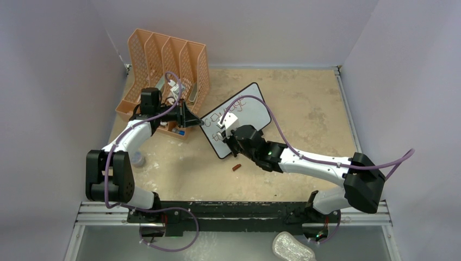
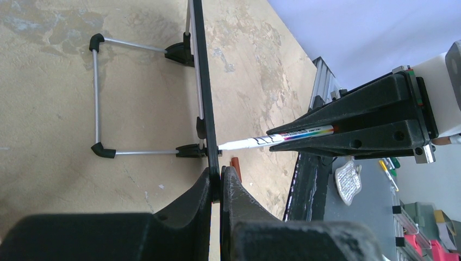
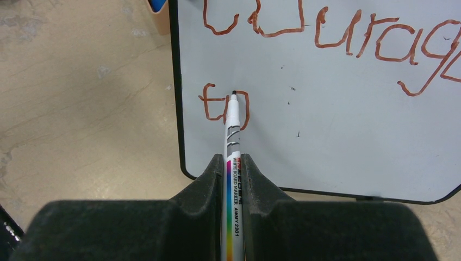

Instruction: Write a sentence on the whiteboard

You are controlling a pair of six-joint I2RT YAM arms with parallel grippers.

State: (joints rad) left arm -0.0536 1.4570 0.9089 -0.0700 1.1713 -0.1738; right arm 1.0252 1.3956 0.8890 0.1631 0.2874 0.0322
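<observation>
Now, from above: the whiteboard (image 1: 251, 109) stands mid-table on a diagonal, just beside the orange file organizer (image 1: 168, 60). The left gripper (image 1: 201, 123) comes in from the left and pinches the board's left edge, with the elbow bent and the forearm running level toward it. The right gripper (image 1: 225, 135) is up against the board's face, and the right arm is stretched long and low from its base. A small brown cap-like piece (image 1: 236, 167) lies on the table (image 1: 304, 98) just in front of the board.

Over to the left wrist: the board is seen edge-on, with its wire stand (image 2: 98, 92) splayed behind it. The left jaws are clamped tight on the black frame, steadying it. On the far side, the right gripper is closed around the marker (image 2: 272, 140), whose tip meets the writing face.

And the right wrist: here's the sentence (image 3: 326, 41) in reddish-brown strokes. The top line reads "courag", and what follows is cut off at the picture's right side. Below it sits a small "to", with the marker tip right at the top of the "o". The right fingers are squeezed on the marker barrel, pointing it straight at the board.

By my read, line one is done and line two has barely begun. Plenty of blank white waits to the right for the remaining words.
</observation>
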